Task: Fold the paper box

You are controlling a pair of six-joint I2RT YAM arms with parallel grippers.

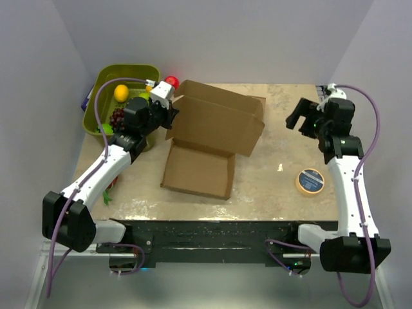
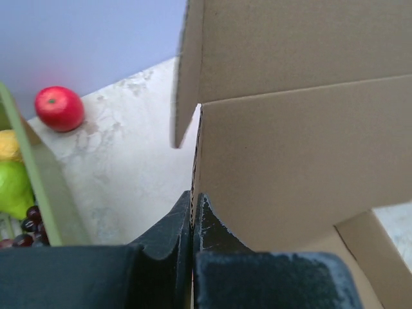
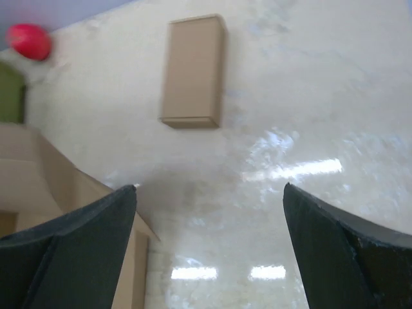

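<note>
One paper box [image 1: 209, 138] lay mid-table, half raised, its left edge pinched in the clamped left gripper [image 2: 194, 206]. The right gripper [image 3: 210, 190] hung spread wide, well apart. Around: one smaller cardboard box [image 3: 192, 71], one red apple [image 1: 172, 81], one tape roll [image 1: 310, 181], one green bin [image 1: 125, 67] of fruit

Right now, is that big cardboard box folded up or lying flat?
Partly folded: the paper box has raised panels behind a flat near panel, and the left gripper pinches one raised edge.

The left arm [image 1: 103, 170] is stretched forward, the left gripper [image 2: 193, 199] clamped shut; the right arm [image 1: 344, 180] is reared up, the right gripper [image 3: 209, 193] spread wide
</note>
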